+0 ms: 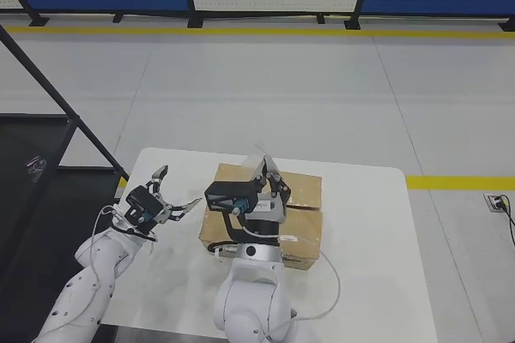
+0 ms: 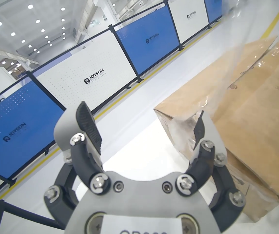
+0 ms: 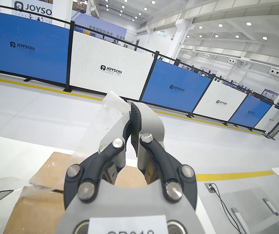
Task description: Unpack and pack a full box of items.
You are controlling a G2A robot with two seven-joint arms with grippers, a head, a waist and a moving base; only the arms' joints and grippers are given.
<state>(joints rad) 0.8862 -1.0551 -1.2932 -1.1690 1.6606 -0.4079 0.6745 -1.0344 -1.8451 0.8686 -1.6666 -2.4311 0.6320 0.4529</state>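
A closed brown cardboard box (image 1: 305, 201) sits mid-table, sealed with clear tape. My right gripper (image 1: 270, 177) hovers over the box top and is shut on a strip of clear tape (image 1: 259, 155) that rises from the lid. In the right wrist view the gripper (image 3: 132, 109) pinches the tape's loose end (image 3: 113, 102) above the box (image 3: 44, 171). My left gripper (image 1: 178, 190) stands open beside the box's left end, with nothing between its fingers. The left wrist view shows this gripper (image 2: 144, 118) close to the box corner (image 2: 251, 113), with the stretched tape (image 2: 229, 69) running up past it.
The white table (image 1: 369, 257) has bare room to the right of the box and in front of it. A black metal frame (image 1: 60, 120) stands off the table's left side. A floor socket with a cable (image 1: 496, 202) lies on the right.
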